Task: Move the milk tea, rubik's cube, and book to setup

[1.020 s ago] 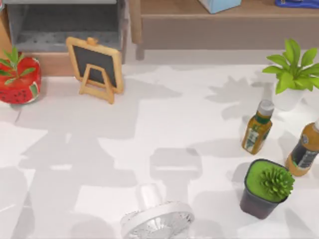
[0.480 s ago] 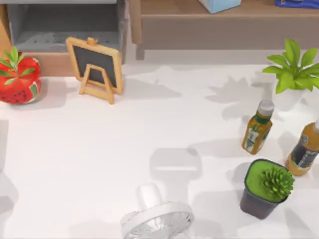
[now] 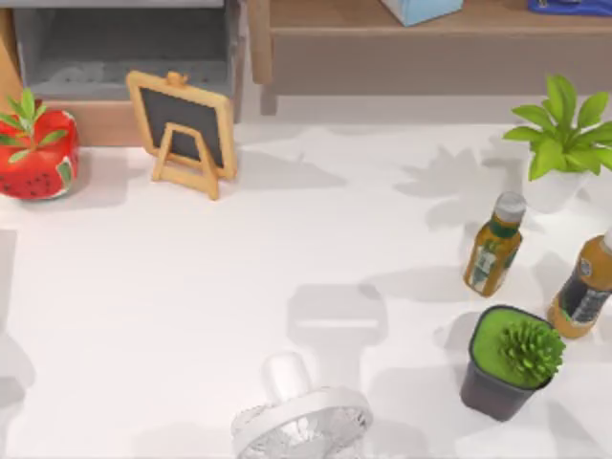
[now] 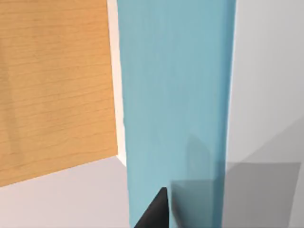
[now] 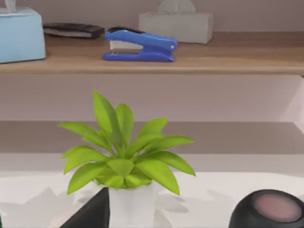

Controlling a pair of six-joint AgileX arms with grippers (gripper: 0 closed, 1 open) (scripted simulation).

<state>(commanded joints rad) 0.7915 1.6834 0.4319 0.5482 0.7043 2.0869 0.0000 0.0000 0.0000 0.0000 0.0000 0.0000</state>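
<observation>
1. White tabletop [image 3: 191, 316] fills the top view. The bottles that could be the milk tea stand at its 3 o'clock side.
2. Wooden shelf [image 3: 459, 38] runs along 12 to 1 o'clock.
3. A teal-blue slab [image 4: 175, 95] stands upright right in front of the left gripper [image 4: 154, 213], beside a wood panel [image 4: 52, 85]. It may be the book, though I cannot tell. A book would be stiff and fairly heavy with slick covers, so I would pinch it across its thickness near the spine.
4. An amber capped bottle [image 3: 494, 244] and a second bottle [image 3: 581, 292] stand upright and apart, between a leafy plant [image 3: 559, 134] at 2 o'clock and a succulent pot [image 3: 507, 363] at 4 o'clock. They are probably rigid, smooth and top-heavy. I would grip one at the label band, not at the cap.
5. The rubik's cube should be light and hard. I would clamp it on two opposite flat faces. I cannot tell where it is.
6. The right gripper [image 5: 90, 213] faces the leafy plant. I cannot tell whether either gripper is released or clenched.
</observation>
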